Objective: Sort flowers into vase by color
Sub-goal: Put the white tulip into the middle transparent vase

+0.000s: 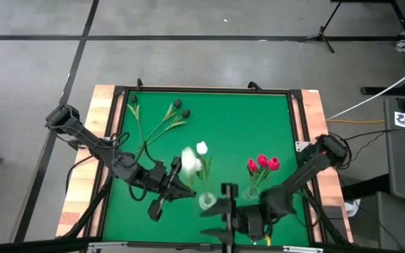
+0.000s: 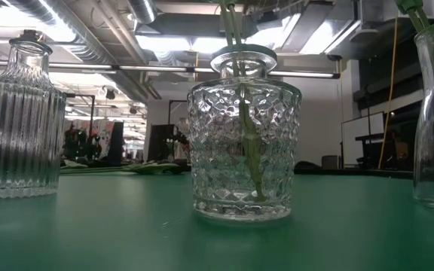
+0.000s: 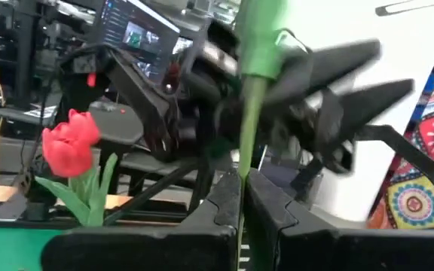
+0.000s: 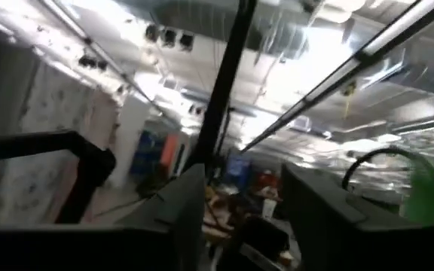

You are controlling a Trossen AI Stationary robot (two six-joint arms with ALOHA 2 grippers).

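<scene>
**A:** Two colours look mostly handled imo. Red flowers (image 1: pixel 263 164) are standing in a vase (image 1: pixel 253 191) just beside the right end effector (image 1: pixel 225 211), and two white flowers are up in the middle vase (image 1: pixel 207 202).

**B:** What's the left end effector (image 1: pixel 176 176) doing rn?

**A:** Clamped shut on a green stem (image 3: pixel 251 113) — wrist view shows both fingers (image 3: pixel 224 199) pressed right onto it. Blurry white bloom (image 1: pixel 188 160) sits just above that end effector, so prob the 3rd white one, right next to the middle vase but not in it yet.

**B:** And the right one?

**A:** Fingers apart, nothing between them afaict, high above the worktop.

**B:** What's left then?

**A:** Black flowers (image 1: pixel 180 109) lying flat, well away from both end effectors at the far side. Ribbed vase (image 2: pixel 17 120) looks empty, so I'd guess that's theirs. Call it roughly halfway.
</scene>
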